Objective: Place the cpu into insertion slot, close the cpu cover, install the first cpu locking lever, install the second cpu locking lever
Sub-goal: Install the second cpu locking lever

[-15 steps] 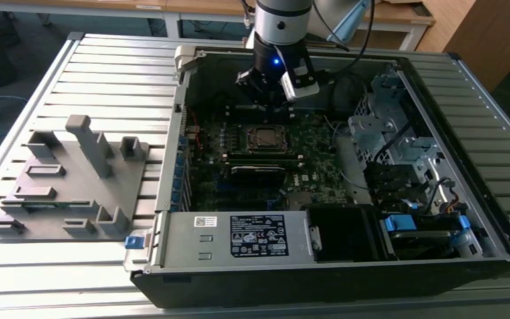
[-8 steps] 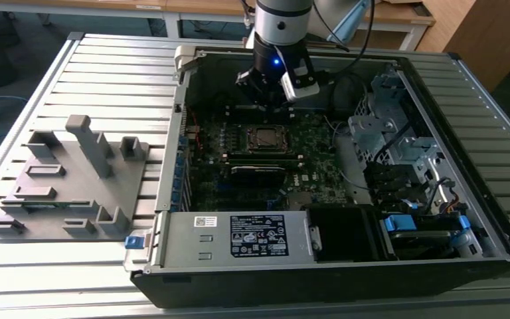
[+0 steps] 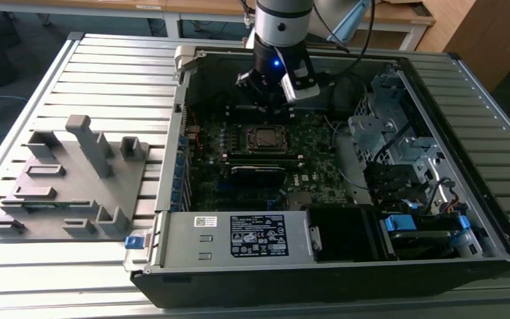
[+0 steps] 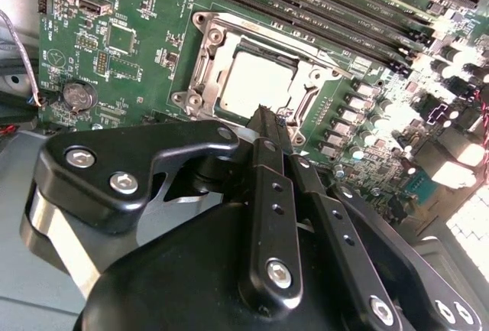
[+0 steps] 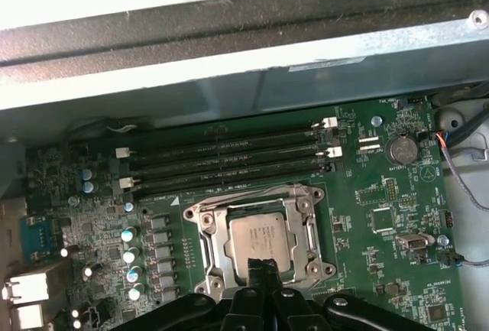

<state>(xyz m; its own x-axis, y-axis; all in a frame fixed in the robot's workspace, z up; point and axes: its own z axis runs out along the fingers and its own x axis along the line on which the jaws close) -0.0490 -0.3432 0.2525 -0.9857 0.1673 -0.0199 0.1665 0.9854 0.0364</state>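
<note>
Already seated: chip in socket, pincer shut above it

The gripper (image 4: 263, 117) hung just over the socket's edge, its fingertips pressed together and holding nothing. Beneath it the cpu (image 5: 261, 237) lay flat in the insertion slot (image 5: 200, 251), with the cpu cover (image 4: 200, 60) folded down around it. Memory slots (image 5: 221, 164) ran alongside on the green motherboard (image 3: 313, 176).

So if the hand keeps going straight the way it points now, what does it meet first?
Most likely the small square silvery-grey cpu lying in the metal-rimmed insertion slot; the black hand points at its near edge, though depth is hard to judge.
</note>
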